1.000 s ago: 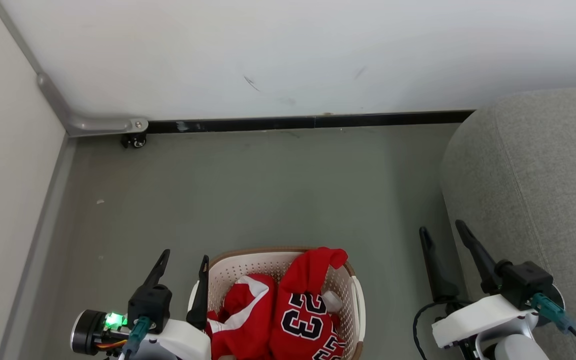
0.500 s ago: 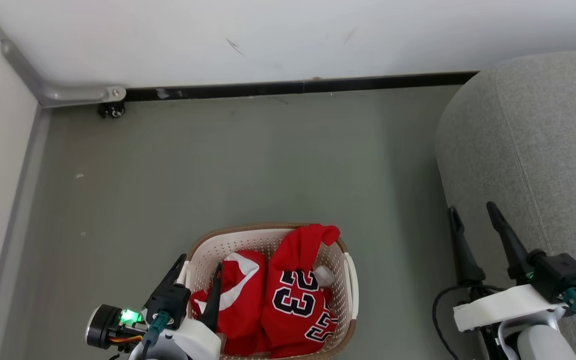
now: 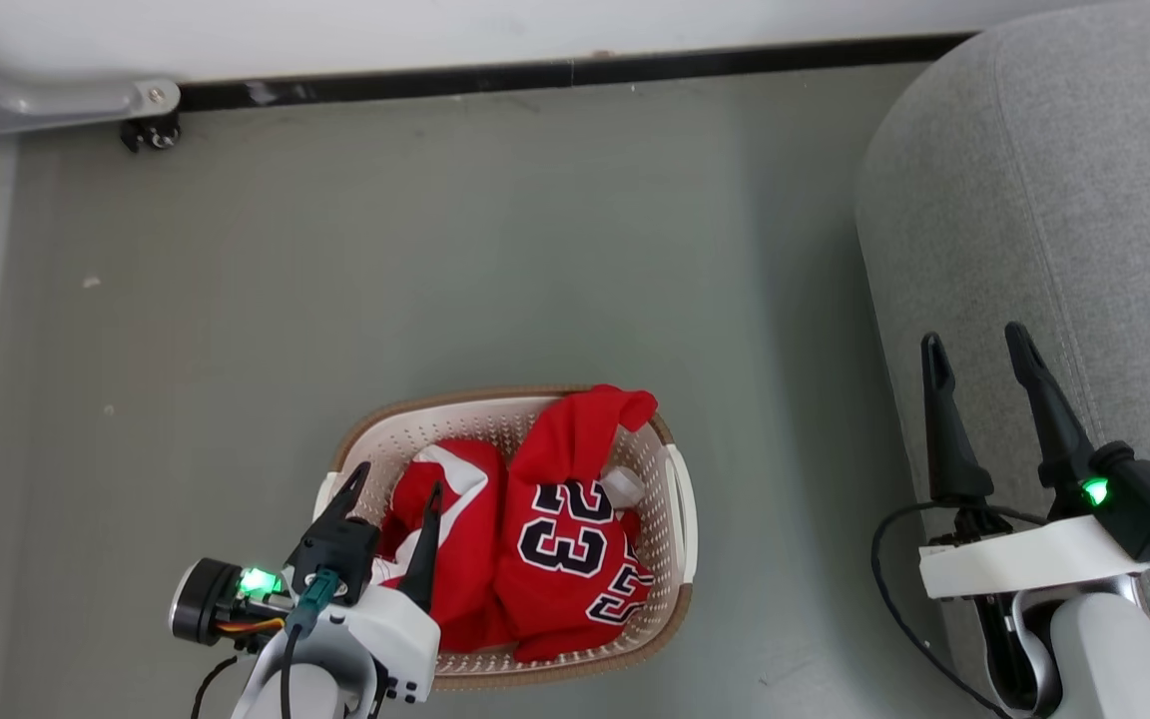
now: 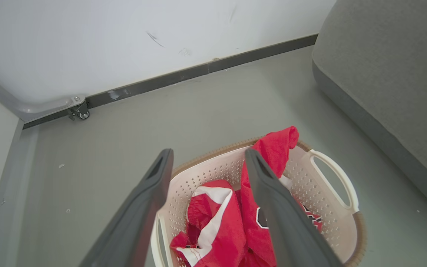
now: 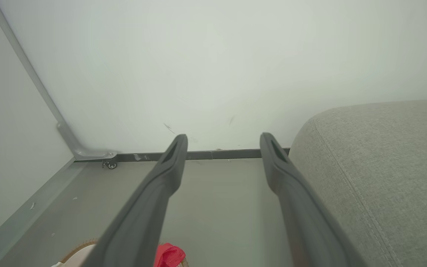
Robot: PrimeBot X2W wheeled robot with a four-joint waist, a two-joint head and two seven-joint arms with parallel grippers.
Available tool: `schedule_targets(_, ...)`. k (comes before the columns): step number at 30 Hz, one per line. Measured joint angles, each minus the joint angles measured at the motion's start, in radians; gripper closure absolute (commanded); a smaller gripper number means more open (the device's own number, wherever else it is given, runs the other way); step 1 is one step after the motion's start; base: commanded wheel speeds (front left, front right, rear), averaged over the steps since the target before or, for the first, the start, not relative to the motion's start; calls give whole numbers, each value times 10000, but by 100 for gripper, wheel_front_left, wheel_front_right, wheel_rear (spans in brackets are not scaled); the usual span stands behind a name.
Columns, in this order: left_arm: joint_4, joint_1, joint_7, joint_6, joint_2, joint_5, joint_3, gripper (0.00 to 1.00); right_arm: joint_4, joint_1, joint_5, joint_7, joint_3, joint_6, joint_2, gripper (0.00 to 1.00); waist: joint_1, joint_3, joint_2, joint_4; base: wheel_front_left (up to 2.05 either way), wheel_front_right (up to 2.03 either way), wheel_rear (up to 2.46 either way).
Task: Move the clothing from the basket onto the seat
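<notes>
The cream perforated basket (image 3: 677, 499) (image 4: 332, 178) with a brown rim stands on the grey floor. Red clothing (image 3: 555, 519) (image 4: 213, 226) with white trim fills it, and a jersey shows a black 23. One red fold hangs over the far rim (image 4: 280, 142) (image 5: 169, 256). My left gripper (image 3: 397, 477) (image 4: 208, 154) hovers open above the basket's left side, its fingers apart over the garments and holding nothing. The grey fabric seat (image 3: 1064, 200) (image 4: 384, 74) (image 5: 384, 167) rises at the right. My right gripper (image 3: 974, 345) (image 5: 224, 139) stands open and empty beside the seat's edge.
A white wall with a black skirting strip (image 3: 575, 72) closes the far side. A metal bracket with a small caster (image 3: 151, 132) sits in the left corner. Bare grey floor (image 3: 385, 250) lies between the basket and the wall, and between basket and seat.
The head camera has tilted down, so the whole scene has slid up the picture. My left gripper now sits over the basket's left side instead of beside it. Both grippers stay open.
</notes>
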Motion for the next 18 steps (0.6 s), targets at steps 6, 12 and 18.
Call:
schedule_targets(6,163,-524,0,0,-10,12,63,0,-332,-426,0,-33,67,0,-2,0,-1,602,0,-181,0,0,0)
schedule_targets(12,234,-935,0,4,-56,12,96,0,-548,-897,2,-75,222,0,-4,0,-1,1192,0,-369,0,0,0)
schedule_targets(18,523,-1403,0,-8,-79,56,79,0,-723,-1312,19,-77,441,0,-6,0,0,1756,0,-548,0,0,0)
